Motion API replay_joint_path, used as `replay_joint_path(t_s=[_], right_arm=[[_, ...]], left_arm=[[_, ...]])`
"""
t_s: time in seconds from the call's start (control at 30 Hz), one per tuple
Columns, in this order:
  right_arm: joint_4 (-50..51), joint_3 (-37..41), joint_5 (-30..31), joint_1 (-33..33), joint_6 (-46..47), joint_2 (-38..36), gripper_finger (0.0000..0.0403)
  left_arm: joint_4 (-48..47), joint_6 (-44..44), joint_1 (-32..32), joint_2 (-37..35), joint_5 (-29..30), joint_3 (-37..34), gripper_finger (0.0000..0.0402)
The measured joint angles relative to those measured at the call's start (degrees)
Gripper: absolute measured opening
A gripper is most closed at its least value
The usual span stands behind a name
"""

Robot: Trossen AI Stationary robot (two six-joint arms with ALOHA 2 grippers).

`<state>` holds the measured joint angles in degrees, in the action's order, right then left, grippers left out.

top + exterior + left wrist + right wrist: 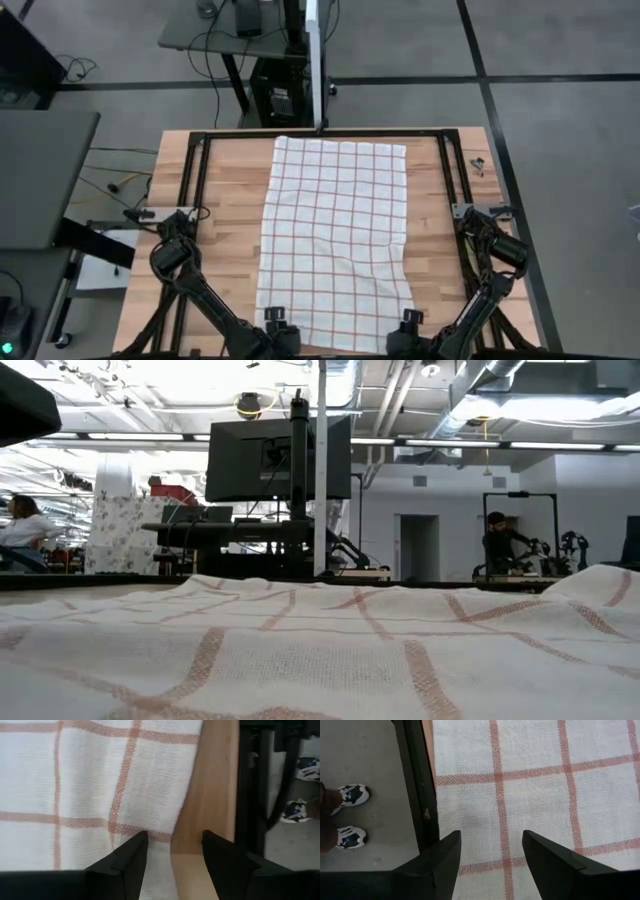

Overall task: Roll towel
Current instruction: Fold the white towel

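The white towel [335, 240] with a grid of red-brown lines lies spread flat on the wooden table [225, 200], its long sides running from the far to the near edge. It fills the foreground of the low view [320, 650]. My left gripper [278, 325] is open over the towel's near left corner; in its wrist view [175, 842] the towel's side edge [187, 795] runs between the fingers. My right gripper [407, 325] is open over the near right corner, and in its wrist view [492, 842] the fingers stand above the cloth [535, 785].
A black metal frame [190, 180] runs around the table top, outside the towel. A small dark object [478, 165] lies at the far right of the table. A person's shoes [350, 795] show on the floor past the table's edge. People [497, 540] are in the room behind.
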<state>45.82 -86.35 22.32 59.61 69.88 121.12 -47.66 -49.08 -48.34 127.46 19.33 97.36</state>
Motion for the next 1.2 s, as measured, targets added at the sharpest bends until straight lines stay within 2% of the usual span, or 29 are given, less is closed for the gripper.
replay_joint_path(t_s=[0.53, 0.93, 1.0, 1.13, 1.2], right_arm=[[0.02, 0.0, -0.34, 0.31, 0.81, 0.01, 0.0205], [-0.55, 0.0, -0.32, 0.31, 0.5, 0.02, 0.0205], [-0.8, 0.0, -0.32, 0.39, 0.26, 0.02, 0.0205], [-1.0, 0.0, -0.32, 0.6, -0.76, 0.02, 0.0205], [-1.64, 0.0, -0.32, 0.72, -1.38, 0.02, 0.0205]], left_arm=[[-0.54, 1.18, -0.09, -0.76, 0.61, -0.72, 0.014], [5.49, 2.59, 0.68, -1.33, -1.8, -5.55, 0.0136], [5.82, 3.02, 1.09, -1.31, -2.65, -5.57, 0.0119], [5.87, 1.89, 1.97, -1.18, -3.45, -5.6, 0.0033], [5.81, 0.5, 2.38, -1.13, -4.13, -5.6, 0.0011]])
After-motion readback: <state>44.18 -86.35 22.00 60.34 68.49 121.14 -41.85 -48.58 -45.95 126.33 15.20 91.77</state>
